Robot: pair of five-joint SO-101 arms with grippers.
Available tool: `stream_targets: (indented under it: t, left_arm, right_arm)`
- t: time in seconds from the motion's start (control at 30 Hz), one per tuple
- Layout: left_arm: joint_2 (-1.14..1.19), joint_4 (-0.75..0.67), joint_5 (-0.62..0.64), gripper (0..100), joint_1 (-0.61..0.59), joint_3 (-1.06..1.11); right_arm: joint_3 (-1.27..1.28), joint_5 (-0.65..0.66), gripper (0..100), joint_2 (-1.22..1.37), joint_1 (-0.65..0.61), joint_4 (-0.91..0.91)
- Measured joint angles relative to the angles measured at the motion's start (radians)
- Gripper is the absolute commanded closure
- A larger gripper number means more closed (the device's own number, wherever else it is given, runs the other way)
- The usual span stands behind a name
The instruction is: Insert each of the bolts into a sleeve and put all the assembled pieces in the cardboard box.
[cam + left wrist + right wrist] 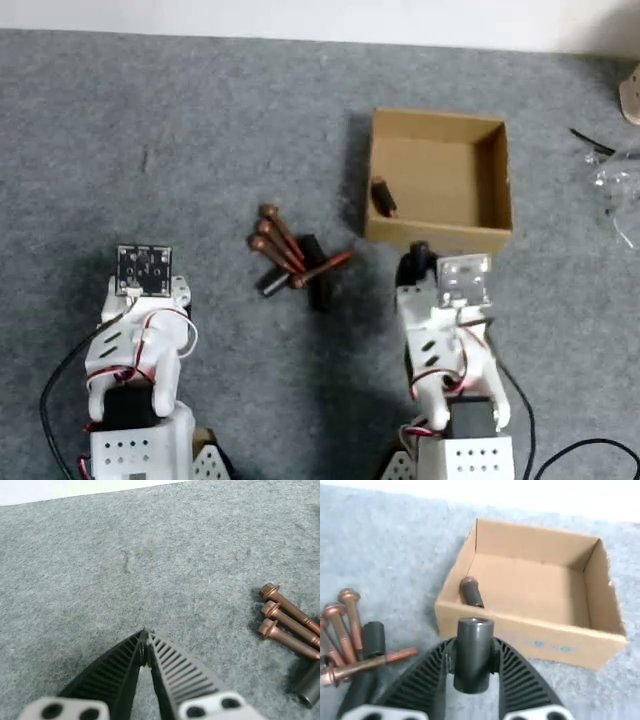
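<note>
Grey tabletop (180,140): a wide bare stretch runs along the left edge and the far edge.
Left arm (135,350): stands at the near edge, left part, and is folded low. The left gripper (145,636) points toward the far edge over bare surface, its fingers pressed together on nothing.
Right arm (445,350): stands at the near edge, right of the middle, and points at the box (437,237). The right gripper (473,652) pinches a dark sleeve (475,630) upright, just before the box's near wall.
Box: right of the middle, open on top. One assembled piece (383,197) lies inside by its left wall, and the rest of its floor is bare.
Bolts (283,243): four copper ones heaped at the middle, between the arms, touching three loose sleeves (316,272).
</note>
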Motion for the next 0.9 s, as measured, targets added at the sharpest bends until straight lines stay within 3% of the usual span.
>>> stream_targets:
  t: [0.13, 0.53, 0.7, 0.9]
  left_arm:
    - [0.0, 0.0, 0.0, 99, 0.0, 0.006]
    - [0.0, -0.066, 0.0, 99, 0.075, 0.011]
    - [0.0, 0.057, 0.006, 99, 0.081, 0.011]
    - [0.002, 0.084, 0.242, 99, 0.144, -0.031]
  right_arm:
    - [-0.002, -0.002, 99.5, -0.003, -0.003, 0.071]
    - [0.005, 0.021, 99.5, -0.003, -0.057, 0.061]
    - [0.005, 0.029, 99.5, -0.003, -0.06, 0.061]
    - [0.005, 0.032, 99.5, -0.003, -0.06, 0.061]
